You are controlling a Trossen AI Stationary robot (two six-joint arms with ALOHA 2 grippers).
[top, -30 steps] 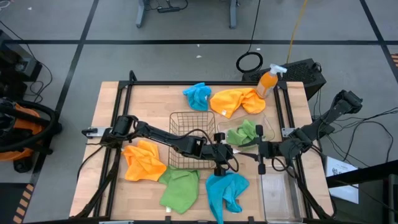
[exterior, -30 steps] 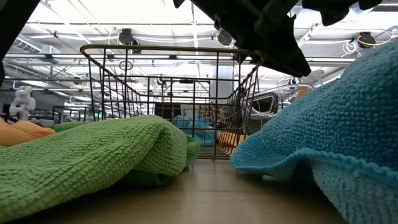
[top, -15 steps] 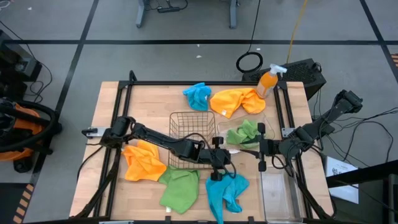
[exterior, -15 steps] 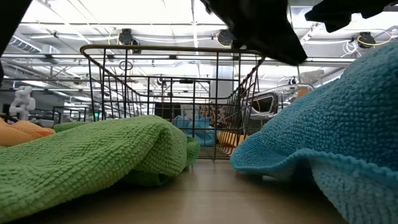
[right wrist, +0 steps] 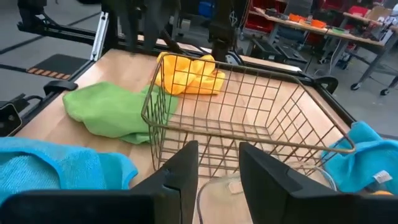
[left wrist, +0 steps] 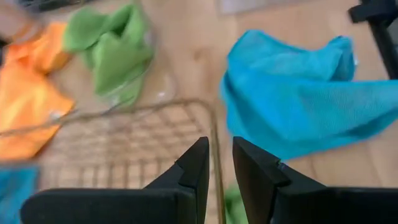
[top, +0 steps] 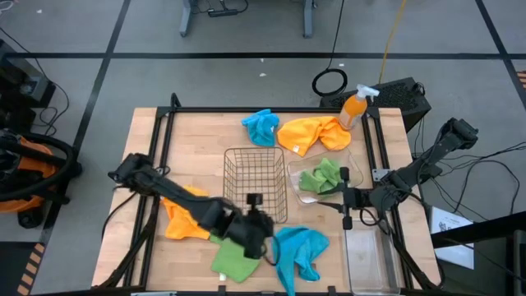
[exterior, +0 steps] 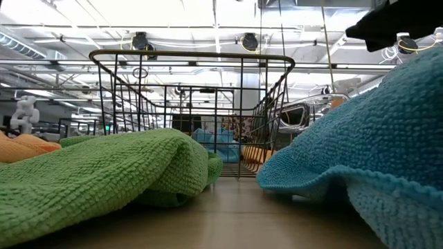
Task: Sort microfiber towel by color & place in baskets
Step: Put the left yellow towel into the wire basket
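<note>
Copper-coloured square wire-mesh basket as landmark.

Left gripper: narrow gap, empty, over basket's near corner, beside bright blue fuzzy cloth. Risk: snagging wire rim, dragging basket.

Right gripper: narrow, empty, right of basket, near green cloth inside clear tub. Risk: collision.

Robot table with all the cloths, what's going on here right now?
Two arms are sorting coloured towels into containers. So far only one green towel lies in the clear tub; the wire basket is empty. The left gripper hovers near the front blue towel, holding nothing. The right gripper waits by the tub. The other towels lie loose on the table.
</note>
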